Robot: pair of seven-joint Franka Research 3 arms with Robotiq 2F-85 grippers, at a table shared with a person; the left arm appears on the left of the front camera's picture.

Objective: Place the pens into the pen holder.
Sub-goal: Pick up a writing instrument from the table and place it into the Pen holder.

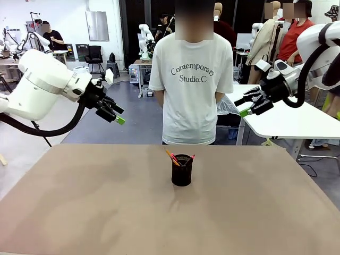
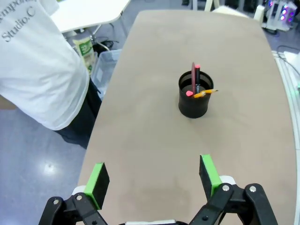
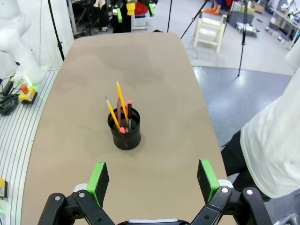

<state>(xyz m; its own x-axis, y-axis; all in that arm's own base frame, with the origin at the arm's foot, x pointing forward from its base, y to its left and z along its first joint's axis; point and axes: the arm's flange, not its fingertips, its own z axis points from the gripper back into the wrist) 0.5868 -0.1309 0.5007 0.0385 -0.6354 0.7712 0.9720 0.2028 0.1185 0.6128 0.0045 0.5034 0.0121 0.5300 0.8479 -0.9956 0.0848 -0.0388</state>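
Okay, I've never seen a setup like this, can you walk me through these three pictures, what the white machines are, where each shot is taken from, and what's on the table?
The white machines are two robot arms. The front picture looks across a tan table at a person in a white T-shirt. The left gripper and right gripper, two-finger claws with green pads, hang above the table, open and holding nothing. The other two pictures come from cameras on each arm's wrist, looking down past that arm's own fingers, so the left gripper and the right gripper rise from the bottom edge. On the table stands a black pen holder with the pens standing inside it.
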